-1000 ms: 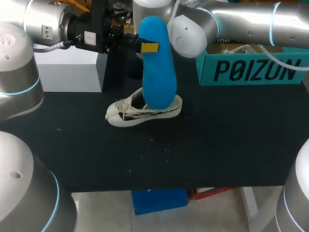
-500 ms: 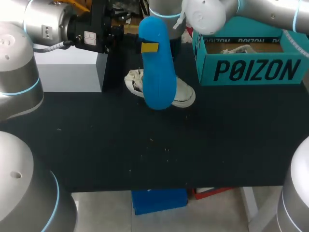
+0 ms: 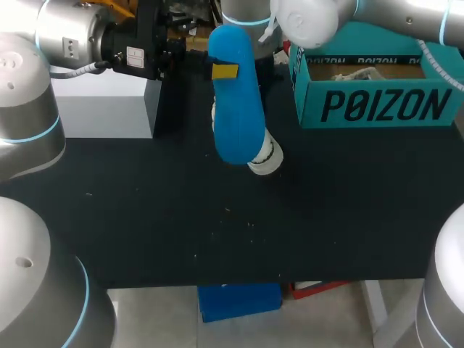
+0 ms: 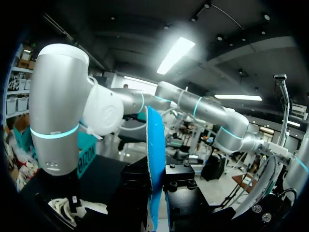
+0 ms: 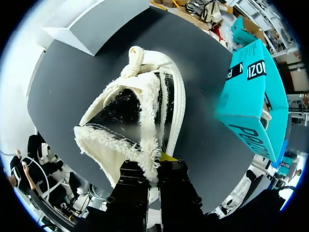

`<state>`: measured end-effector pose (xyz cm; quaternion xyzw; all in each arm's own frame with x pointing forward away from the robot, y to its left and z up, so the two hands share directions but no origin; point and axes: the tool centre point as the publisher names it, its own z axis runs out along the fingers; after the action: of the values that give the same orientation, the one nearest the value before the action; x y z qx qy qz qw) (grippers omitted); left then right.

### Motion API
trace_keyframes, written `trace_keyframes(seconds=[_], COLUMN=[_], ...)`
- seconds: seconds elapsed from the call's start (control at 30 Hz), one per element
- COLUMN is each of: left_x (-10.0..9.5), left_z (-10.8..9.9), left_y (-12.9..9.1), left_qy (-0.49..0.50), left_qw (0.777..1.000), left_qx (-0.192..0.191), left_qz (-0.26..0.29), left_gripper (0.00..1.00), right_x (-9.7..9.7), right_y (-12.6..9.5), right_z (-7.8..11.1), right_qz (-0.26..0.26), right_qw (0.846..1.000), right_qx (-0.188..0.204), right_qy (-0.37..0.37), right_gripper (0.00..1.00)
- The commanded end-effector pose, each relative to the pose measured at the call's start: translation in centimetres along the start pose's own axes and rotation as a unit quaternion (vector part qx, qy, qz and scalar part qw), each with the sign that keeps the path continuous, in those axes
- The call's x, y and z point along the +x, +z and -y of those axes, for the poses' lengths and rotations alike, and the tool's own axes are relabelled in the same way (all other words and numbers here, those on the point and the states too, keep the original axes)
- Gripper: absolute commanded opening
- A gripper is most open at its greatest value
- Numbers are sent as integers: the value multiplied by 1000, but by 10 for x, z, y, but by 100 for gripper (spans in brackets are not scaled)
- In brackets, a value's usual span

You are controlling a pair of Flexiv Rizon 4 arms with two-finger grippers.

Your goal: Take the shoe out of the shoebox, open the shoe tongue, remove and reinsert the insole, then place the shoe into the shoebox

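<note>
- left pincer [image 3: 225, 71]: closed on the blue insole [image 3: 235, 116], gripping near its upper end. One yellow tip lies flat on the face toward the head camera. In the left wrist view the insole runs edge-on between the two black fingers.
- insole: hangs upright above the far middle of the tabletop [image 3: 217, 232], lower end down. It is off the surface and covers most of the shoe from the head camera.
- left arm [image 3: 72, 36]: comes in level from the far left corner, above the grey-white box [image 3: 101, 109].
- right pincer [image 5: 154, 166]: clamped on the heel collar of the shoe [image 5: 140, 111], with one finger inside the fleecy rim and one outside. A yellow tip shows at the outer side.
- shoe: white with dark side panels, fluffy lining and opening wide. It points away from the right pincer toward the tabletop, at the far middle, just behind the insole. Only one rounded end shows below the insole in the head view; can't tell if it touches the surface.
- right arm [image 3: 312, 18]: drops in from the far right, over the far edge, between the insole and the shoebox [image 3: 377, 105].
- shoebox: teal, top open, at the far right corner. Its front wall faces the near edge and something pale lies inside.
- clearances: a narrow strip of black tabletop separates the shoe from the shoebox's left wall. A wider strip lies between the insole and the grey-white box at the far left.
- from the shoe toward the near edge, the head view shows black tabletop surface with a few pale specks.
</note>
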<state>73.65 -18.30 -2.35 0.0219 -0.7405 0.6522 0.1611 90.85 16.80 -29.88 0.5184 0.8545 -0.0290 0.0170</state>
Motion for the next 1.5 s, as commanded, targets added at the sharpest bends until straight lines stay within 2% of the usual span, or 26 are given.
trace_keyframes(seconds=[0.03, 0.23, 0.57, 0.83, 1.5], left_x=[1, 1, 1, 1, 1], left_z=[-1, -1, -1, -1, -1], left_y=[1, 1, 1, 1, 1], left_qy=[0, 0, 0, 0, 0], left_qw=[1000, 1000, 1000, 1000, 1000], left_qx=[-1, -1, -1, -1, -1], left_qz=[2, 2, 2, 2, 2], left_gripper=[0, 0, 0, 0, 0], right_x=[1, 6, 20, 24, 37], right_y=[2, 12, 32, 45, 86], right_z=[8, 14, 15, 15, 25], right_qz=[-42, -56, -72, -80, -103], right_qw=[969, 958, 972, 977, 977], right_qx=[-5, -19, -39, -38, -19], right_qy=[243, 280, 219, 195, 187], right_gripper=[0, 0, 0, 0, 0])
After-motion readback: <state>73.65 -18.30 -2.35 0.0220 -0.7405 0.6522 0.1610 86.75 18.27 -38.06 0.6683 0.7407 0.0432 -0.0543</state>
